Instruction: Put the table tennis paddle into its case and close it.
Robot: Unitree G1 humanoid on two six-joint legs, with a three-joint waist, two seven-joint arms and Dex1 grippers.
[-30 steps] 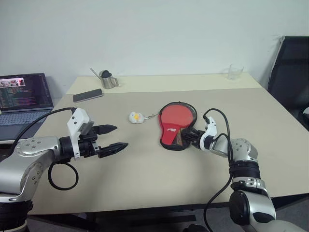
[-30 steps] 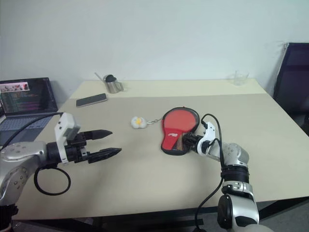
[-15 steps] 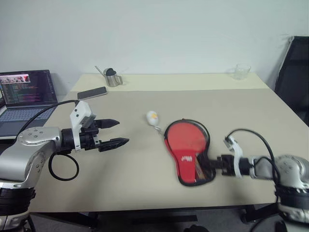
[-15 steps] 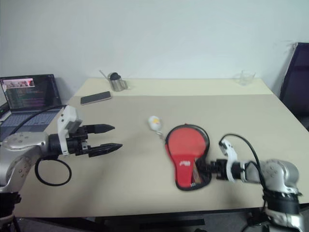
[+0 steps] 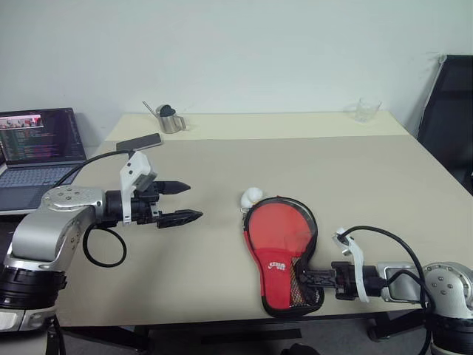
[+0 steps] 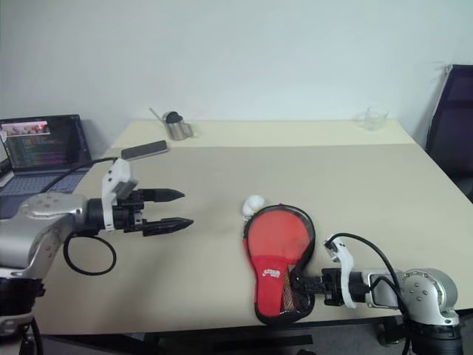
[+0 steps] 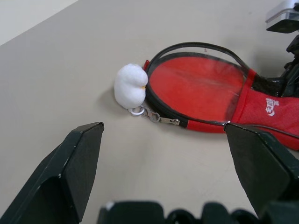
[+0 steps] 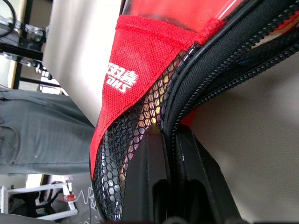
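Note:
The case [image 5: 281, 248] lies flat near the table's [image 5: 222, 159] front edge, red side up, with a black edge, a white logo and a mesh pocket. Its white fluffy charm [image 5: 251, 197] rests at the round far end. My right gripper [image 5: 307, 279] is shut on the black zip edge [image 8: 187, 79] at the narrow end. The zip teeth stand apart along that side. The paddle [image 8: 148, 112] seems to sit inside: a light wooden tint shows through the mesh. My left gripper [image 5: 185, 201] hovers open above the table to the left of the case, with nothing between its fingers.
An open laptop [image 5: 37, 144] stands off the table's left side. A phone [image 5: 138, 141] and a metal cup [image 5: 168, 118] are at the back left, a clear glass [image 5: 364, 109] at the back right. A black chair [image 5: 451, 111] stands to the right.
My right gripper has dragged the case toward the table's front edge, with the charm trailing behind it. The left gripper stays open and has barely moved.

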